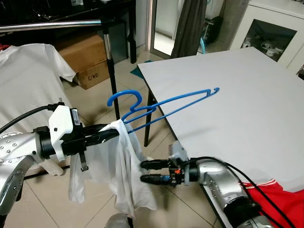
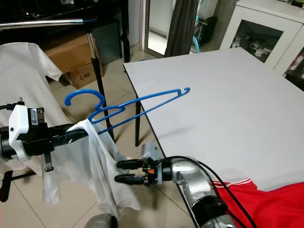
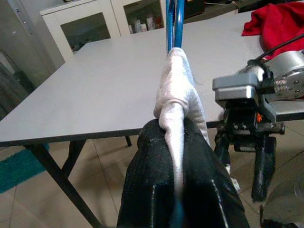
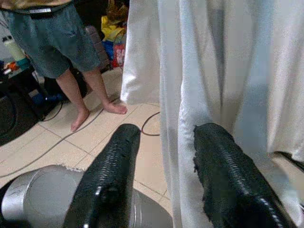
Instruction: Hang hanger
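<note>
Tiled floor (image 1: 95, 97) all around us, with a big white table (image 1: 237, 99) taking up our right side and a metal rail (image 1: 52, 24) on a stand up at the top left. One white shirt (image 1: 28, 85) already hangs from that rail, and a cardboard box (image 1: 88, 61) sits on the floor behind it. Red cloth (image 1: 280, 199) is bunched at the near corner of the table.

Our left gripper (image 1: 111, 130) is reaching out in front of us and it's clamped tight on the hanger (image 1: 161, 105), with a fold of white cloth (image 1: 121, 166) pinched in there too. In the left wrist view you can see both fingers (image 3: 152, 190) squeezed together around that fold, blue hanger (image 3: 174, 23) sticking straight out past it. The hanger sits tilted, hook (image 1: 124, 98) toward the rail, far end poking out over the table edge. The cloth droops down from the grip toward the floor.

Our right gripper (image 1: 149, 171) is lower, just beside the table edge, fingers (image 4: 114, 171) spread apart and holding nothing. It's pointing at the hanging cloth (image 4: 228, 85), and one finger looks like it's right up against the fabric, though we can't say it's actually touching. A person's bare legs (image 4: 90, 90) show up in the right wrist view.
</note>
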Robot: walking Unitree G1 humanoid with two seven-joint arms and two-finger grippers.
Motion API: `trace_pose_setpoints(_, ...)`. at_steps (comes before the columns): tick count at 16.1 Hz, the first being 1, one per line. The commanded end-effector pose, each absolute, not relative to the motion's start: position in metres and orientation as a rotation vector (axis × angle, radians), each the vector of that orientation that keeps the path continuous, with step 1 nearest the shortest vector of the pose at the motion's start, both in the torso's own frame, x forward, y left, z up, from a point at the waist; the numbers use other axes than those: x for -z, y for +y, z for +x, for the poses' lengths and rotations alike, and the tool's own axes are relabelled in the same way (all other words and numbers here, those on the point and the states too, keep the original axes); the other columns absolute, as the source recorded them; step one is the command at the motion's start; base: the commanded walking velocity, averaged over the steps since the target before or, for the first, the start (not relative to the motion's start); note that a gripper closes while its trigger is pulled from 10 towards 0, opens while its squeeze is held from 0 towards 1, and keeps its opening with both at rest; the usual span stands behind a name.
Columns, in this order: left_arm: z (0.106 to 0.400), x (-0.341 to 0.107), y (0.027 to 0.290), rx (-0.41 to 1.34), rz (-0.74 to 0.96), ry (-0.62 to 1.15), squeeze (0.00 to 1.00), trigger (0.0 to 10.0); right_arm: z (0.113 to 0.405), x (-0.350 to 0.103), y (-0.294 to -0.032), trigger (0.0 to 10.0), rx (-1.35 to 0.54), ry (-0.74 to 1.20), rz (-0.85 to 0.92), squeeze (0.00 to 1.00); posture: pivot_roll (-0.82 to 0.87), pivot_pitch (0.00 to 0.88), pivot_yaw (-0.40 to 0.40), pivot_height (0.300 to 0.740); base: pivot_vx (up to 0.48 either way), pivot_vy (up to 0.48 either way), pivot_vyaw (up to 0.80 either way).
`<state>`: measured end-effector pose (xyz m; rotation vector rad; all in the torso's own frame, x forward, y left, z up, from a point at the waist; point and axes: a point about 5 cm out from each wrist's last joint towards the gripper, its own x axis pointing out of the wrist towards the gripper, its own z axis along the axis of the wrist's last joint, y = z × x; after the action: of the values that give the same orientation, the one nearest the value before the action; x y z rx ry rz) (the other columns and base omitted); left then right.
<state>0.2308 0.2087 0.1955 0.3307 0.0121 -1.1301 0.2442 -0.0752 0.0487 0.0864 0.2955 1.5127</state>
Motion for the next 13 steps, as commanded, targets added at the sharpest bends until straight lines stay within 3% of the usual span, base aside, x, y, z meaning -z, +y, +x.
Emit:
trace_pose_setpoints(1, 0.233, -0.200, 0.208, 1.142, 0.359, -0.004, 0.00, 0.0, 0.245, -0.047, -0.076, 10.0, -1.506, 0.302, 0.066, 1.00, 0.11, 0.008, 0.030, 0.740, 0.000, 0.000, 0.00)
trace_pose_setpoints(10, 0.235, -0.200, 0.201, 1.182, 0.363, -0.001, 0.00, 0.0, 0.257, -0.027, -0.026, 10.0, -1.329, 0.367, -0.022, 1.00, 0.12, 0.033, 0.045, 0.740, 0.000, 0.000, 0.00)
trace_pose_setpoints(13, 0.234, -0.199, 0.200, 1.187, 0.362, 0.002, 0.00, 0.0, 0.264, -0.030, -0.021, 10.0, -1.289, 0.354, -0.016, 1.00, 0.12, 0.039, 0.042, 0.740, 0.000, 0.000, 0.00)
